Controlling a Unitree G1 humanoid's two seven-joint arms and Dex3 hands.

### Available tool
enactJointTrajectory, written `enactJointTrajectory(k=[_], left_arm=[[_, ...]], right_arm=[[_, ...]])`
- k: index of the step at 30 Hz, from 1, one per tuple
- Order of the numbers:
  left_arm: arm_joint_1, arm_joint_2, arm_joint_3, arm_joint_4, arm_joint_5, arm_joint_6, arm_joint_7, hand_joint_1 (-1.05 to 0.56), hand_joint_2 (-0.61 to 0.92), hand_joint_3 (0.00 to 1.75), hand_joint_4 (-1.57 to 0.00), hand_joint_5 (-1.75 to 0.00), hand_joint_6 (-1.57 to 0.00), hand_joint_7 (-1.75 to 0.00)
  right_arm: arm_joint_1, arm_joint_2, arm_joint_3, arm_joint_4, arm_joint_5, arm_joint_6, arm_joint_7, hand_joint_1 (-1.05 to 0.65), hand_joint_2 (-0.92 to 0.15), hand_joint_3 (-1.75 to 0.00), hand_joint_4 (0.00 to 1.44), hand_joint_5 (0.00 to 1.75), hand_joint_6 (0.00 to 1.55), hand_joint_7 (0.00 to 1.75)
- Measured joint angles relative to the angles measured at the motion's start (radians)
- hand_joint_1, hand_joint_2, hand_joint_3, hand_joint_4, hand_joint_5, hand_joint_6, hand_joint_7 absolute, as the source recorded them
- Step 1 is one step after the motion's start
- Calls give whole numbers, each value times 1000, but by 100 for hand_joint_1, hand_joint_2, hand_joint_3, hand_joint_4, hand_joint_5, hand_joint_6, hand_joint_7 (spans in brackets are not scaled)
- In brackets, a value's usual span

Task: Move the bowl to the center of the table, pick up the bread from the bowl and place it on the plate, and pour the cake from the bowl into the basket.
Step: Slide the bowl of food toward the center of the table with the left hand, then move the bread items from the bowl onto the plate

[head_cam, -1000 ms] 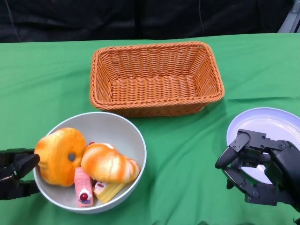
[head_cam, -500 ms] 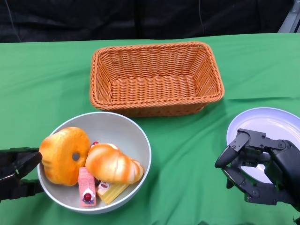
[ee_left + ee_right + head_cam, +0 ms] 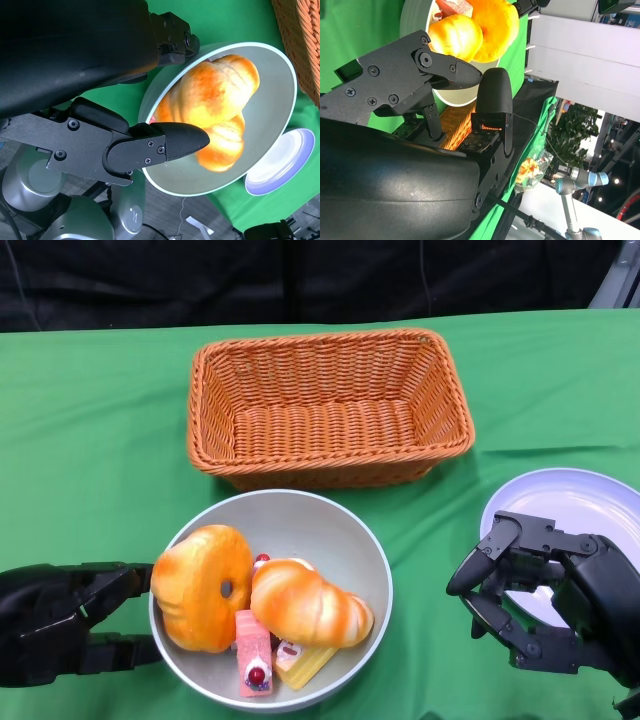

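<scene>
The grey bowl (image 3: 300,505) stands on the green cloth just in front of the wicker basket (image 3: 330,405). In it lie a ring-shaped bread (image 3: 200,585), a croissant-like bread (image 3: 310,602), a pink cake slice (image 3: 252,665) and a yellow cake slice (image 3: 300,662). My left hand (image 3: 60,620) pushes against the bowl's left rim; the left wrist view shows a finger (image 3: 165,145) over the rim of the bowl (image 3: 270,100). My right hand (image 3: 545,605) hovers over the left edge of the white plate (image 3: 570,500), fingers nearly closed and holding nothing.
The basket holds nothing and sits at the back centre. Bare green cloth lies between the bowl and the plate. A black backdrop runs behind the table's far edge.
My left hand has slid the bowl with its bread and cake to the right, towards the middle of the table. The right hand has stayed over the plate.
</scene>
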State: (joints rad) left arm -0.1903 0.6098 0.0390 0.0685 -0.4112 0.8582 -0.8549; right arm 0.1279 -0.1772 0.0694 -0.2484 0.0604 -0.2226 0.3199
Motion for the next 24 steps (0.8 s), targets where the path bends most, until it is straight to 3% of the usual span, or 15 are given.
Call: enactJointTrajectory(k=[24], left_arm=[[-36, -58, -54, -69, -25, 69, 13, -69, 92, 62, -34, -8, -9, -1]], right_arm=[[1, 8, 9, -9, -17, 1, -17, -17, -66, -71, 84, 145, 77, 119]])
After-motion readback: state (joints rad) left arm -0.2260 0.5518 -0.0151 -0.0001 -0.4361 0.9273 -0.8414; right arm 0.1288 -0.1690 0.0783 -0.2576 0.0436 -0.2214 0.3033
